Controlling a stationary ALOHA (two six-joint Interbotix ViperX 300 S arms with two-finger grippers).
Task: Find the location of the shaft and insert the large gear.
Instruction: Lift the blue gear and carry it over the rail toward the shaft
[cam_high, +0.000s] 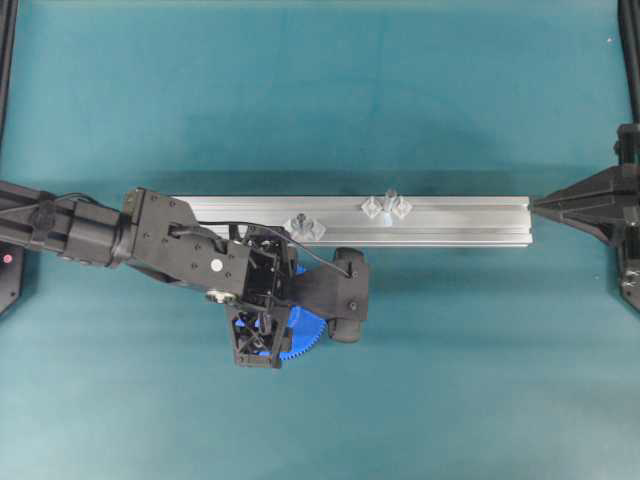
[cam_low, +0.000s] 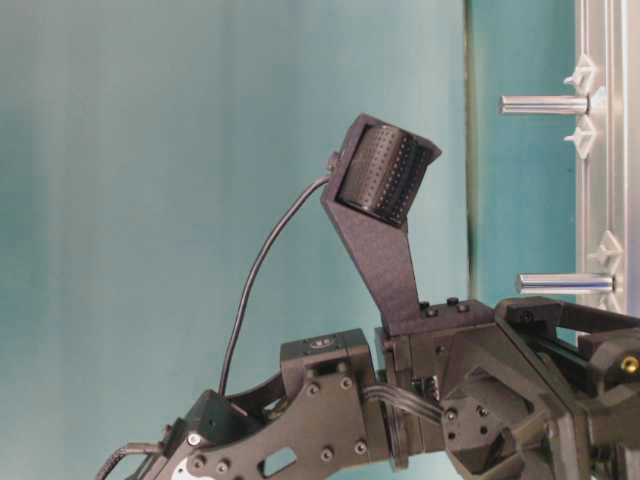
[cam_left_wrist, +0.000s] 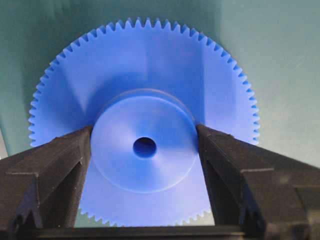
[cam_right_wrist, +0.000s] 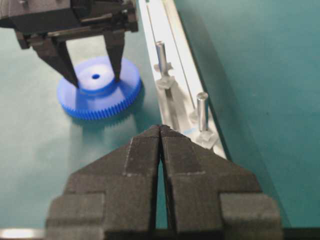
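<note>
The large gear (cam_left_wrist: 150, 65), a bright blue toothed disc, lies flat on the teal mat in front of the rail (cam_high: 460, 228). It also shows in the overhead view (cam_high: 306, 336) and the right wrist view (cam_right_wrist: 97, 102). My left gripper (cam_left_wrist: 144, 129) points down over it, its fingers (cam_left_wrist: 75, 150) pressed on both sides of the raised hub. The shaft (cam_high: 388, 203), a pale upright peg between clear diamond tabs, stands on the rail to the right of the gear; it is the nearer peg in the right wrist view (cam_right_wrist: 202, 111). My right gripper (cam_right_wrist: 161, 128) is shut and empty at the rail's right end (cam_high: 536, 205).
A second silver peg (cam_high: 305, 228) with clear tabs stands on the rail just behind my left gripper (cam_high: 262, 335); it is the farther peg in the right wrist view (cam_right_wrist: 161, 52). Both pegs show in the table-level view, the shaft (cam_low: 545, 104) and the second peg.
</note>
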